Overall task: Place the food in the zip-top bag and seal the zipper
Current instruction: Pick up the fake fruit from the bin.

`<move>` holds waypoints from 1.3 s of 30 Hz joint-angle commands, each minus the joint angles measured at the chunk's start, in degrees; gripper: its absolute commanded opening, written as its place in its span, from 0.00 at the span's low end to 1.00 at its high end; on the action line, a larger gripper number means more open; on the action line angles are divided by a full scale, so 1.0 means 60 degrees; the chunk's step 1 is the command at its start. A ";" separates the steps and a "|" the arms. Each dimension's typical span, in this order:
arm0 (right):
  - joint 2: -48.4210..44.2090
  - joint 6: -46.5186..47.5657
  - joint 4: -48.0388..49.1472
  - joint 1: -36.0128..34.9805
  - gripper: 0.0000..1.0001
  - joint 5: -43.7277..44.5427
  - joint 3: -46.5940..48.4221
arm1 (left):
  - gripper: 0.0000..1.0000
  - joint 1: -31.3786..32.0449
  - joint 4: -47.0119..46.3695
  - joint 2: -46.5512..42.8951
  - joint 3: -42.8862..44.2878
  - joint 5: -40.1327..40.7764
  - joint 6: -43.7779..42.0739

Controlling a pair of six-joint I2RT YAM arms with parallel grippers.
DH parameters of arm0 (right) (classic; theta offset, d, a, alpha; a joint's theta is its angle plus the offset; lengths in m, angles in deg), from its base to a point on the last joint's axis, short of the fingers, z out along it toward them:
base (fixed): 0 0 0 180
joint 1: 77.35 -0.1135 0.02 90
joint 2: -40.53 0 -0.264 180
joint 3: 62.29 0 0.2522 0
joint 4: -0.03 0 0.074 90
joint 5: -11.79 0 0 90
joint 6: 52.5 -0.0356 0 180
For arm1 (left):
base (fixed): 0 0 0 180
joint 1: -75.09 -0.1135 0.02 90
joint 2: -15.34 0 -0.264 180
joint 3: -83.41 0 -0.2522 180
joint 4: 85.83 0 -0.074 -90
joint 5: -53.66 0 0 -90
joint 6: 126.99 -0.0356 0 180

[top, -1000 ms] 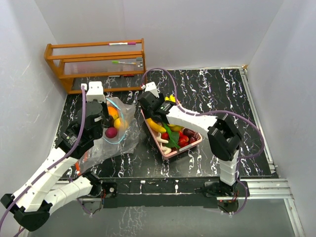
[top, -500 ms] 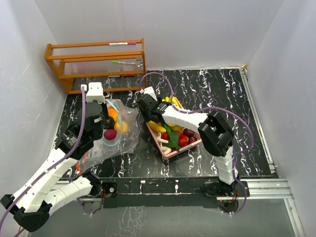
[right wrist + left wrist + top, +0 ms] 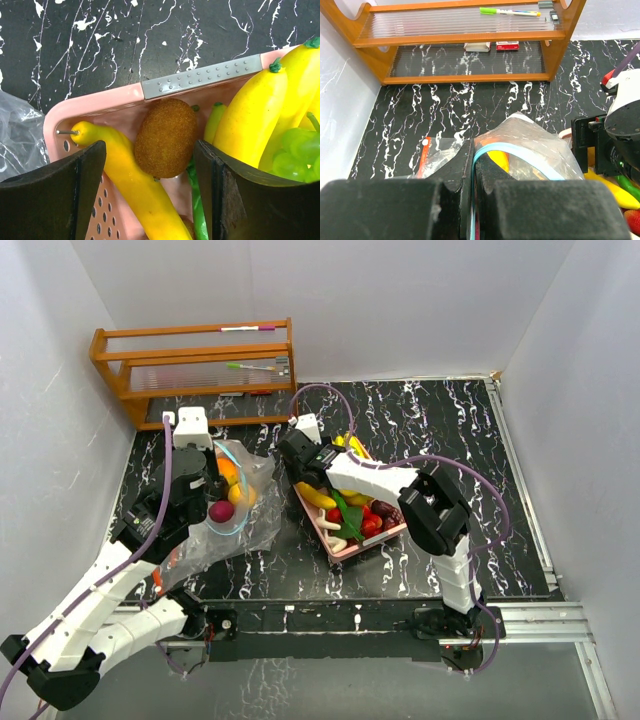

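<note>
The clear zip-top bag [image 3: 240,525] with a blue zipper rim [image 3: 530,155] lies left of centre. Its mouth is held up by my left gripper [image 3: 472,172], which is shut on the rim. Inside the bag are an orange piece [image 3: 229,470], a yellow piece and a dark purple plum [image 3: 221,511]. More food fills the pink tray [image 3: 100,102]: a brown kiwi [image 3: 165,137], a long yellow pepper [image 3: 132,187], bananas [image 3: 250,120] and green grapes [image 3: 295,150]. My right gripper [image 3: 150,170] hangs open over the tray's far-left end [image 3: 300,465], its fingers either side of the kiwi and the pepper.
A wooden rack [image 3: 195,370] holding markers stands at the back left against the wall. A small clear packet with a red strip [image 3: 424,155] lies on the black marble table to the left of the bag. White walls close in on both sides.
My right gripper has opened wider and moved down towards the tray. The left gripper keeps its hold on the bag rim, and the plum has not visibly moved in the bag.
</note>
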 commanded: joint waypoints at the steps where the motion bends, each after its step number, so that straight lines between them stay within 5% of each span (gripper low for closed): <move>1: 0.0639 -0.0456 -0.0505 0.0202 0.75 -0.0106 -0.0350 | 0.00 -0.0045 -0.0138 -0.0205 -0.0077 0.0208 -0.0062; 10: 0.1129 -0.0780 -0.1088 0.0228 0.65 0.0174 -0.0360 | 0.00 -0.0045 -0.0210 -0.0249 -0.0121 0.0135 -0.0060; 22: 0.1460 -0.0743 -0.1471 0.0252 0.66 0.0107 -0.0487 | 0.00 -0.0045 -0.0210 -0.0192 -0.0099 0.0086 -0.0026; 24: 0.1529 -0.0671 -0.1500 0.0262 0.63 0.0084 -0.0467 | 0.00 -0.0043 -0.0223 -0.0162 -0.0067 0.0076 -0.0026; 30: 0.1570 -0.0608 -0.1559 0.0340 0.31 0.0103 -0.0527 | 0.00 -0.0044 -0.0212 -0.0172 -0.0027 0.0076 -0.0019; 39: 0.0442 -0.0107 -0.1636 0.0340 0.28 0.0093 -0.0033 | 0.00 -0.0045 -0.0225 -0.0149 -0.0023 0.0062 0.0068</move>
